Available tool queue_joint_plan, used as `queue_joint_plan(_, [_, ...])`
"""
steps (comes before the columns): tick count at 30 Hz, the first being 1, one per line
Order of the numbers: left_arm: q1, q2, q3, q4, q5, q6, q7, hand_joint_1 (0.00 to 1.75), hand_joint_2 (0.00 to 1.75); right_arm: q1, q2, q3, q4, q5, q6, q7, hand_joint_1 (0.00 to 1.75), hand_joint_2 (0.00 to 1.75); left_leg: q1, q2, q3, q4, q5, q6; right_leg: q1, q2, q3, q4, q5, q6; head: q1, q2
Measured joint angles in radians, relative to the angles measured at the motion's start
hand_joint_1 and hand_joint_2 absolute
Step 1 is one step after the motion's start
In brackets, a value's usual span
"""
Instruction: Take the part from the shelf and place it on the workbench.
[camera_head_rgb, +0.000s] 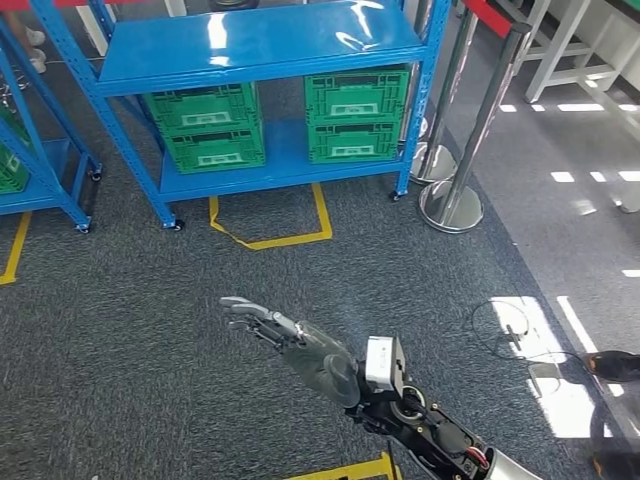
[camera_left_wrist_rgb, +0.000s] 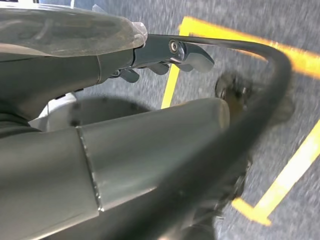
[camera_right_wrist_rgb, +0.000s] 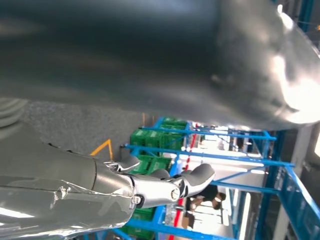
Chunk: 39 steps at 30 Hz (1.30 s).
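Head view: right hand (camera_head_rgb: 283, 335) is extended over grey carpet, fingers apart, nothing held; blue shelf (camera_head_rgb: 260, 45) is seen ahead with green crates (camera_head_rgb: 213, 125), white labels unreadable; part cannot be identified | Left wrist view: left hand (camera_left_wrist_rgb: 113, 60) state cannot be told | Right wrist view: fingers (camera_right_wrist_rgb: 158, 185) are seen spread, empty.

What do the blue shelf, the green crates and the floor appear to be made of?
Blue shelf: likely painted metal; its glossy deck mirrors the lights. Green crates: probably moulded plastic, ribbed and matt. Floor: apparently dark grey carpet with a speckled, fuzzy texture.
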Motion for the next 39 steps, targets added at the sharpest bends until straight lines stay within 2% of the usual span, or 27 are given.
queue_joint_plan(1, [0.001,-0.003,0.0,0.0,0.0,0.0,0.0,0.0,0.0,0.003,0.0,0.0,0.0,0.0,0.0,0.0,0.0,0.0,0.004,-0.002,0.006,0.001,-0.005,-0.005,-0.002,0.0,-0.013,0.009,0.013,0.004,0.002,0.0])
queue_joint_plan(2, [0.002,-0.006,0.0,0.0,0.001,0.0,0.001,0.0,0.0,0.004,-0.001,0.0,0.0,0.0,0.0,0.0,0.0,0.0,0.009,-0.004,0.013,0.003,-0.012,-0.013,-0.006,0.0,-0.004,-0.025,0.047,0.009,0.003,0.0])
queue_joint_plan(3, [0.002,-0.008,0.0,0.0,0.001,0.0,0.001,0.0,0.0,0.005,-0.001,0.0,0.0,0.0,0.0,0.0,0.0,0.0,0.015,-0.007,0.02,0.008,-0.02,-0.023,-0.013,0.0,0.022,-0.092,0.092,0.018,0.005,0.0])
queue_joint_plan(4, [0.002,-0.003,0.0,0.0,0.001,0.0,0.001,0.0,0.0,0.005,-0.001,0.0,0.001,0.0,0.0,0.0,0.0,0.0,0.017,-0.01,0.024,0.014,-0.03,-0.035,-0.019,0.005,0.045,-0.152,0.122,0.03,0.009,0.0])
queue_joint_plan(5, [0.0,0.003,0.0,0.0,0.001,0.0,0.001,0.0,0.0,0.006,-0.001,0.0,0.002,0.0,0.0,0.0,0.0,0.0,0.018,-0.014,0.024,0.027,-0.04,-0.047,-0.025,0.011,0.066,-0.199,0.141,0.032,0.013,0.0])
queue_joint_plan(7, [-0.003,0.017,0.0,0.0,0.001,0.001,0.001,0.0,0.0,0.009,-0.001,0.0,0.005,0.0,0.001,0.001,0.0,0.0,0.013,-0.02,0.017,0.043,-0.049,-0.062,-0.029,0.021,0.073,-0.214,0.135,0.019,0.011,0.0])
queue_joint_plan(8, [-0.004,0.017,0.0,0.0,0.001,0.001,0.002,0.0,0.0,0.01,-0.001,0.0,0.005,0.0,0.001,0.001,0.0,0.0,0.013,-0.021,0.015,0.046,-0.05,-0.066,-0.029,0.022,0.073,-0.212,0.134,0.005,0.005,0.0])
queue_joint_plan(10, [-0.004,0.02,0.0,0.0,0.001,0.001,0.004,0.0,0.0,0.01,0.0,0.0,0.005,0.0,0.002,0.001,0.0,0.0,0.016,-0.016,0.009,0.059,-0.056,-0.07,-0.025,0.021,0.076,-0.209,0.129,-0.011,-0.009,0.0])
queue_joint_plan(12, [-0.006,0.021,0.0,-0.001,0.002,0.0,0.005,0.0,0.0,0.007,0.0,0.0,0.005,0.0,0.002,0.0,0.0,0.0,0.016,-0.001,-0.042,0.151,-0.088,-0.068,-0.018,0.018,0.089,-0.215,0.122,-0.024,-0.016,0.0])
queue_joint_plan(14, [-0.008,0.018,0.0,-0.001,0.002,0.0,0.005,0.0,0.0,0.007,0.0,0.0,0.005,0.0,0.003,0.0,0.0,0.0,0.009,0.006,-0.144,0.307,-0.128,-0.059,-0.007,0.014,0.103,-0.223,0.115,-0.034,-0.019,0.0])
queue_joint_plan(15, [-0.007,0.016,0.0,-0.001,0.002,0.0,0.005,0.0,0.0,0.007,0.0,0.0,0.005,0.0,0.003,0.0,0.0,0.0,0.004,0.006,-0.19,0.363,-0.132,-0.052,0.0,0.012,0.109,-0.226,0.111,-0.039,-0.019,0.0])
queue_joint_plan(16, [-0.006,0.014,0.0,-0.001,0.002,0.0,0.005,0.0,0.0,0.007,0.0,0.0,0.005,0.0,0.003,0.0,0.0,0.0,-0.004,0.006,-0.219,0.384,-0.117,-0.042,0.006,0.012,0.117,-0.228,0.105,-0.044,-0.019,0.0])
queue_joint_plan(17, [-0.004,0.014,0.0,-0.001,0.002,0.0,0.005,0.0,0.0,0.007,0.0,0.0,0.005,0.0,0.003,0.0,0.0,0.0,-0.013,0.005,-0.226,0.362,-0.082,-0.028,0.013,0.012,0.125,-0.23,0.098,-0.048,-0.019,0.0])
queue_joint_plan(18, [-0.003,0.014,0.0,-0.001,0.002,0.001,0.004,0.0,0.0,0.007,0.0,0.0,0.005,0.0,0.004,0.0,0.0,0.0,-0.026,0.005,-0.215,0.304,-0.034,-0.01,0.019,0.013,0.135,-0.233,0.092,-0.052,-0.019,0.0])
queue_joint_plan(20, [-0.003,0.029,0.0,0.0,0.002,0.004,0.004,0.0,0.0,0.008,0.0,0.0,0.006,-0.001,0.007,-0.001,0.0,0.0,-0.059,0.006,-0.163,0.156,0.045,0.041,0.023,0.014,0.157,-0.249,0.083,-0.056,-0.016,0.0])
queue_joint_plan(22, [-0.003,0.043,0.0,0.0,0.003,0.007,0.005,0.0,0.0,0.008,0.0,0.0,0.008,-0.002,0.011,-0.002,0.0,0.0,-0.082,0.007,-0.12,0.064,0.062,0.077,0.017,0.014,0.178,-0.27,0.081,-0.054,-0.013,0.0])
queue_joint_plan(24, [-0.003,0.044,0.0,0.0,0.003,0.007,0.007,0.0,0.0,0.006,0.001,0.001,0.01,-0.002,0.014,-0.004,0.0,0.0,-0.087,0.006,-0.081,0.015,0.052,0.085,0.013,0.011,0.198,-0.279,0.091,-0.046,-0.015,0.0])
queue_joint_plan(26, [-0.002,0.039,0.0,0.0,0.003,0.006,0.01,0.0,0.0,0.0,0.001,0.001,0.012,-0.002,0.015,-0.007,0.0,0.0,-0.078,0.005,-0.033,-0.028,0.044,0.084,0.017,0.007,0.2,-0.25,0.088,-0.039,-0.017,0.0])
queue_joint_plan(27, [-0.002,0.034,0.0,0.0,0.003,0.006,0.011,0.0,0.0,-0.005,0.001,0.0,0.013,-0.002,0.015,-0.008,0.0,0.0,-0.072,0.004,-0.013,-0.04,0.041,0.079,0.018,0.007,0.183,-0.211,0.074,-0.035,-0.016,0.0])
queue_joint_plan(29, [-0.001,0.024,0.0,-0.001,0.003,0.006,0.011,0.0,0.0,-0.007,0.001,-0.001,0.015,-0.002,0.013,-0.008,0.0,0.0,-0.06,0.003,0.013,-0.046,0.027,0.064,0.015,0.008,0.114,-0.096,0.027,-0.026,-0.014,0.0])
queue_joint_plan(31, [0.002,0.016,0.0,-0.001,0.001,0.006,0.011,0.0,0.0,-0.003,0.001,-0.003,0.018,-0.002,0.013,-0.008,0.0,0.0,-0.046,0.001,0.038,-0.046,0.007,0.042,0.004,0.008,0.05,-0.032,-0.009,-0.006,-0.011,0.0])
queue_joint_plan(32, [0.004,0.012,0.0,-0.001,0.001,0.006,0.011,0.0,0.0,-0.002,0.001,-0.003,0.019,-0.002,0.013,-0.008,0.0,0.0,-0.037,-0.001,0.053,-0.045,-0.005,0.03,-0.005,0.007,0.039,-0.047,-0.004,0.008,-0.01,0.0])
queue_joint_plan(33, [0.005,0.009,0.0,-0.001,0.001,0.006,0.011,0.0,0.0,-0.002,0.0,-0.004,0.021,-0.002,0.013,-0.008,0.0,0.0,-0.027,-0.003,0.068,-0.041,-0.018,0.017,-0.017,0.007,0.039,-0.09,0.023,0.024,-0.01,0.0])
queue_joint_plan(35, [0.005,0.012,0.0,0.0,0.002,0.007,0.011,0.0,0.0,0.002,-0.002,-0.004,0.026,-0.002,0.013,-0.008,0.0,0.0,-0.009,-0.008,0.093,-0.021,-0.052,-0.009,-0.04,-0.001,0.048,-0.191,0.113,0.055,-0.008,0.0])
queue_joint_plan(36, [0.004,0.015,0.0,0.0,0.002,0.008,0.011,0.0,0.0,0.003,-0.003,-0.004,0.03,-0.002,0.013,-0.008,0.0,0.0,-0.004,-0.01,0.096,-0.006,-0.07,-0.019,-0.044,-0.006,0.053,-0.216,0.134,0.052,-0.007,0.0])
queue_joint_plan(37, [0.003,0.02,0.0,0.0,0.004,0.01,0.011,0.0,0.0,0.005,-0.004,-0.003,0.033,-0.003,0.013,-0.008,0.0,0.0,-0.001,-0.01,0.1,0.005,-0.086,-0.027,-0.041,-0.009,0.057,-0.222,0.145,0.04,-0.007,0.0])
queue_joint_plan(39, [0.002,0.017,0.0,0.0,0.006,0.011,0.013,0.0,0.0,0.001,-0.005,-0.003,0.037,-0.006,0.015,-0.008,0.0,0.0,0.004,-0.008,0.102,0.035,-0.093,-0.037,-0.029,-0.003,0.078,-0.211,0.126,-0.002,-0.013,0.0])
